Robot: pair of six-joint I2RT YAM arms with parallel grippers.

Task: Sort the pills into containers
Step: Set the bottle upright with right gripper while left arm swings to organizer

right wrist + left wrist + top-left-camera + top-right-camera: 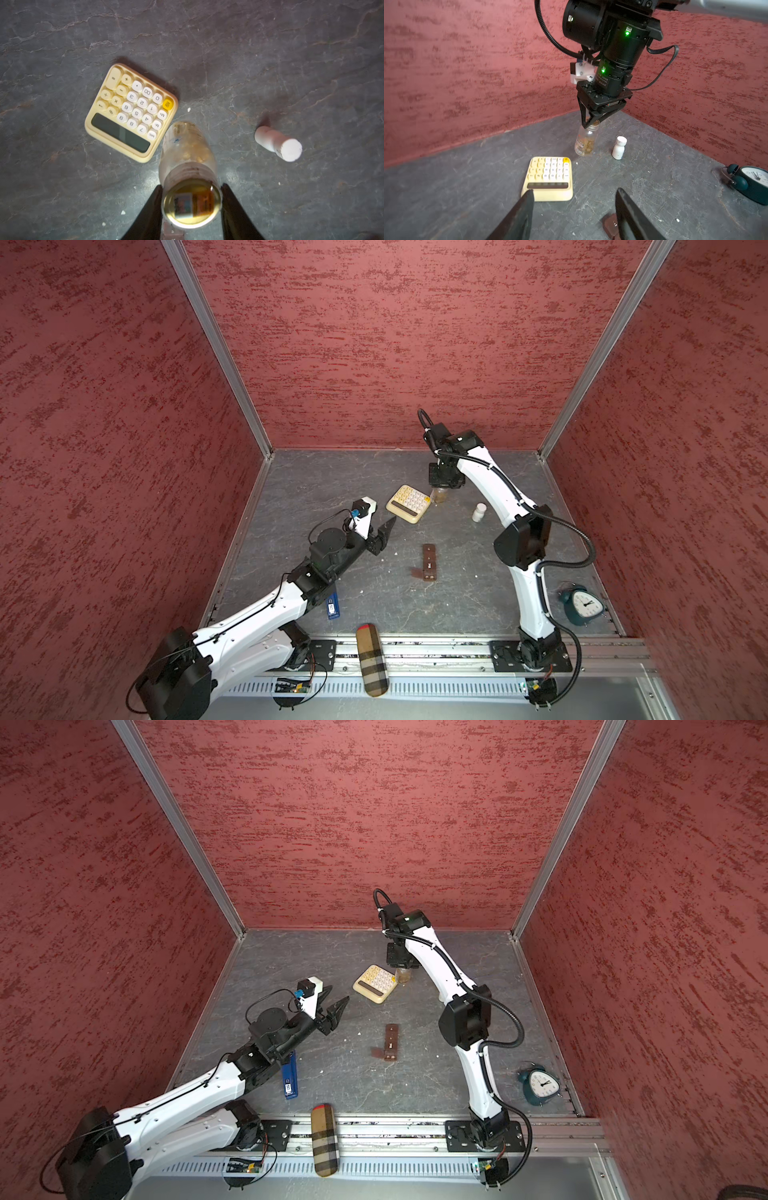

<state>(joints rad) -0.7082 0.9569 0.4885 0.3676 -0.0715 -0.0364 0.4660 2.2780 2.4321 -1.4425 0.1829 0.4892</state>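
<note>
Right wrist view: your right claw [192, 187] squeezes the amber bottle [187, 149] top; your left claw [574, 191] stands spread apart

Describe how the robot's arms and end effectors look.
The left arm and right arm are white shells with black joints. The left end effector and right end effector have black tapered fingers. Corrugated black cable follows the right arm.

I see my left gripper [386, 536] over the tabletop [457, 605], jaws apart, left of the brown containers [429, 562]; my right gripper [440, 488] sits atop the amber bottle [440, 497] beside the calculator [408, 504]
</note>
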